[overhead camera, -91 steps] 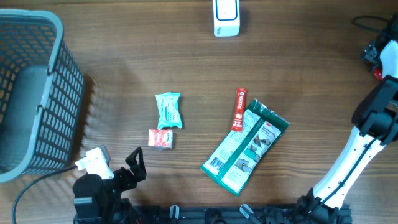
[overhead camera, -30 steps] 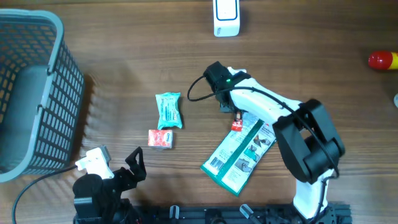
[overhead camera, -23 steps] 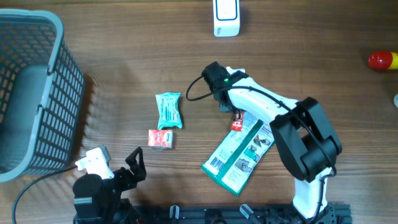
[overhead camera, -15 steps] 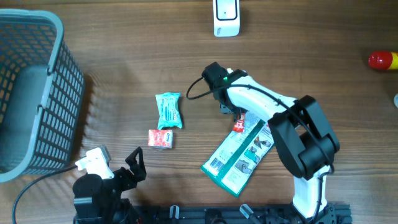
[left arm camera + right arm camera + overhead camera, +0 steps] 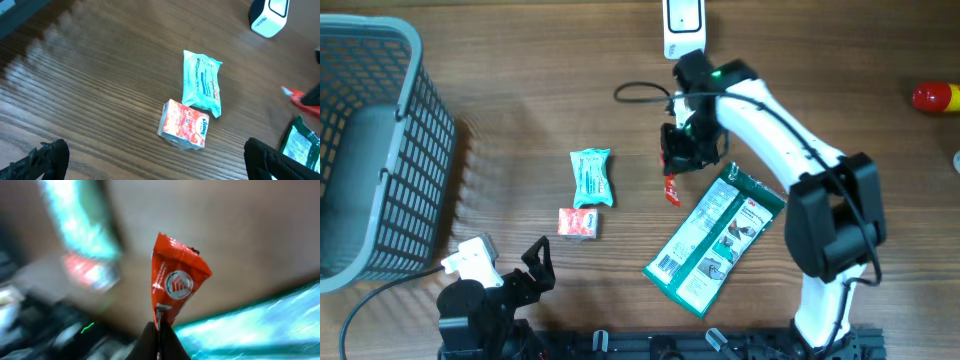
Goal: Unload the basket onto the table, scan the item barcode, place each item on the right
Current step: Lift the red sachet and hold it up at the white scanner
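The red sachet stick (image 5: 172, 285) is hanging clear of the wooden table (image 5: 520, 110), pinched at one end by the right gripper (image 5: 678, 160), whose jaws are pressing together on it. Its long axis is running down-frame from the fingers in the overhead view. The white scanner (image 5: 683, 25) is sitting near, straight up-frame at the top edge, with the right gripper between. The right arm is far nearer; the left gripper (image 5: 525, 270) is idling wide apart at lower left. The barcode face is probably hidden in the blurred wrist view.
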`<act>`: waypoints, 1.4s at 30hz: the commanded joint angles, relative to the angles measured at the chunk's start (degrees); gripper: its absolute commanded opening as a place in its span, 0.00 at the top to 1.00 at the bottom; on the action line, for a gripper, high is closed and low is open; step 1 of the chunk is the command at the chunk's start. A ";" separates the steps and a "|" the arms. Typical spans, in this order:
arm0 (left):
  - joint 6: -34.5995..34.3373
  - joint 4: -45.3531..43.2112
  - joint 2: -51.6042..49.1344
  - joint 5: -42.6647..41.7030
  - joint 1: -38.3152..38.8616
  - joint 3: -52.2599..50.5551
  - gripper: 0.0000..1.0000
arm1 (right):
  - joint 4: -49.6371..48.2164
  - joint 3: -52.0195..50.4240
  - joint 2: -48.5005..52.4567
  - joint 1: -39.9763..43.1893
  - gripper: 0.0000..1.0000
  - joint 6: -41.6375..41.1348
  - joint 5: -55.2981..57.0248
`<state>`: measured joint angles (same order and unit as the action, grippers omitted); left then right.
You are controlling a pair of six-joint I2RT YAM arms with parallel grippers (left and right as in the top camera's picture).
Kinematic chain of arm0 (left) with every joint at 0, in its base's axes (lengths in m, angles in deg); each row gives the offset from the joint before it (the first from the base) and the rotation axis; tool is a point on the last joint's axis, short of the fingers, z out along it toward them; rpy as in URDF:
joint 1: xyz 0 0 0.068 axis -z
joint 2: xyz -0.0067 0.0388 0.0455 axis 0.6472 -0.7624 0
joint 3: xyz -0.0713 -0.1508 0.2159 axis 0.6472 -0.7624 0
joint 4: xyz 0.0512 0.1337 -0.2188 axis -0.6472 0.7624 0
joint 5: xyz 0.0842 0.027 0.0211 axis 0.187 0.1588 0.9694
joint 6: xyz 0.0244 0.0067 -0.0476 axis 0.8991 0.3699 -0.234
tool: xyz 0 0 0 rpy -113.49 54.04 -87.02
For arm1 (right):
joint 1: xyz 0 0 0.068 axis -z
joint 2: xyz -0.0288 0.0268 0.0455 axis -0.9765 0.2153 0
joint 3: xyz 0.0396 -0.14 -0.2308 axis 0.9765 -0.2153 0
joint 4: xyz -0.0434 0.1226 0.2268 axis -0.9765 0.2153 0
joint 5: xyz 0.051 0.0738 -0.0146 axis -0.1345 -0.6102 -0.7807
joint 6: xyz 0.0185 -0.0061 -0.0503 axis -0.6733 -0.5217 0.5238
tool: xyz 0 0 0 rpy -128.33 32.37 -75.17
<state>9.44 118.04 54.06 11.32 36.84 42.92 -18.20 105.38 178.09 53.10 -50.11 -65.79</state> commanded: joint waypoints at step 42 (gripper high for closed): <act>-0.31 -0.17 0.35 -0.68 0.22 0.02 0.00 | 3.45 0.66 -1.53 3.96 0.96 -18.95 -45.31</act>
<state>9.44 118.04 54.06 11.32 36.84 42.92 -13.98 105.43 177.61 56.42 -64.41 -108.52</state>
